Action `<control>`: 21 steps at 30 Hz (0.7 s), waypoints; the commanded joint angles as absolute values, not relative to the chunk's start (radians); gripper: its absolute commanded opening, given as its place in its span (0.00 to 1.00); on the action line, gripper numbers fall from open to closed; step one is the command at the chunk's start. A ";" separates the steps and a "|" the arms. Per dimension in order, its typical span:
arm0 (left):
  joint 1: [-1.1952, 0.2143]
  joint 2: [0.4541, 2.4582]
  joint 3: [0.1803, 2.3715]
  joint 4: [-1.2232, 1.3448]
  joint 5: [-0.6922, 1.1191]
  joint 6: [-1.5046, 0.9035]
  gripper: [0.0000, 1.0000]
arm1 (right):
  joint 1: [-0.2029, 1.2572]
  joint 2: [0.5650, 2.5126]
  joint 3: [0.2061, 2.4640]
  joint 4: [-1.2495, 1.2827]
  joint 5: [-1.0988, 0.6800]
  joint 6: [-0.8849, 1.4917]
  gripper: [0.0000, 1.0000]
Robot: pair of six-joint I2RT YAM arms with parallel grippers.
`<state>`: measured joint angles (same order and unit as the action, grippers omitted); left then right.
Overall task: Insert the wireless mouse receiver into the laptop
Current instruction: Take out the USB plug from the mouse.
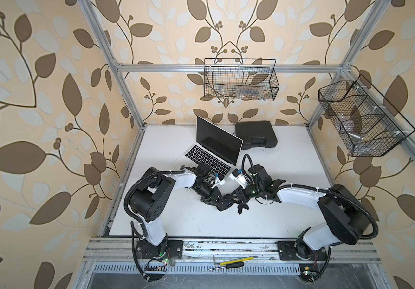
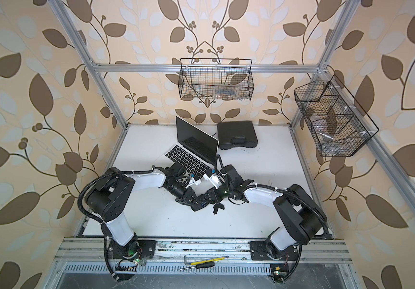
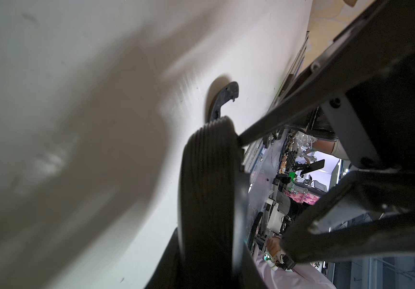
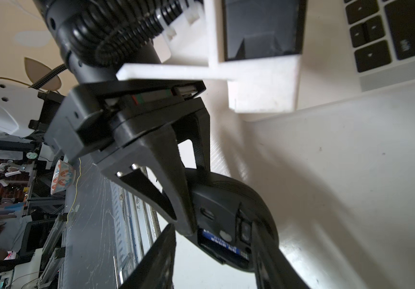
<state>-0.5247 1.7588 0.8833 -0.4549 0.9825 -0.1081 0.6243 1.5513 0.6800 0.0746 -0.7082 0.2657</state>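
Jaws of the left gripper (image 4: pixel 194 200) clamp the mouse (image 4: pixel 226 195); the right gripper (image 4: pixel 212 227) stands open astride its underside, where the wireless mouse receiver (image 4: pixel 245 229) apparently sits slotted.

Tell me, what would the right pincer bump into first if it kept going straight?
The black mouse, probably: the right pincer points at its opened underside, which the left pincer holds. Depth is hard to judge.

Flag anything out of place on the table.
The mouse is open underneath, its battery showing. A curved cover, likely its lid, lies loose on the table.
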 commanded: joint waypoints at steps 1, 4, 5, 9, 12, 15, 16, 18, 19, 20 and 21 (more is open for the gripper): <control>-0.534 1.726 0.905 -0.401 1.006 -0.068 0.00 | 0.667 1.594 0.673 0.108 -0.894 0.288 0.50; -0.533 1.740 0.913 -0.417 0.958 -0.073 0.00 | 0.688 1.608 0.660 0.217 -1.001 0.369 0.50; -0.533 1.749 0.919 -0.421 0.952 -0.077 0.00 | 0.697 1.615 0.658 0.248 -1.035 0.394 0.50; -0.530 1.773 0.931 -0.434 0.943 -0.076 0.00 | 0.714 1.615 0.637 0.338 -1.101 0.465 0.49; -0.525 1.785 0.931 -0.444 0.927 -0.080 0.00 | 0.714 1.611 0.625 0.376 -1.123 0.493 0.49; -0.517 1.800 0.932 -0.455 0.911 -0.085 0.00 | 0.713 1.608 0.610 0.433 -1.141 0.531 0.49; -0.515 1.806 0.933 -0.460 0.907 -0.082 0.00 | 0.713 1.605 0.604 0.459 -1.147 0.555 0.49; -0.509 1.814 0.935 -0.463 0.901 -0.087 0.00 | 0.711 1.599 0.597 0.490 -1.156 0.581 0.48; -0.506 1.818 0.936 -0.467 0.896 -0.086 0.00 | 0.709 1.593 0.595 0.493 -1.163 0.587 0.48; -0.505 1.821 0.937 -0.469 0.891 -0.087 0.00 | 0.708 1.587 0.594 0.493 -1.167 0.592 0.48; -0.504 1.826 0.937 -0.472 0.891 -0.086 0.00 | 0.703 1.578 0.590 0.491 -1.169 0.593 0.48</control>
<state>-0.5209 1.8061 0.8959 -0.5770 0.9424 -0.0818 0.6788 1.6135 0.5892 0.3840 -0.9848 0.5491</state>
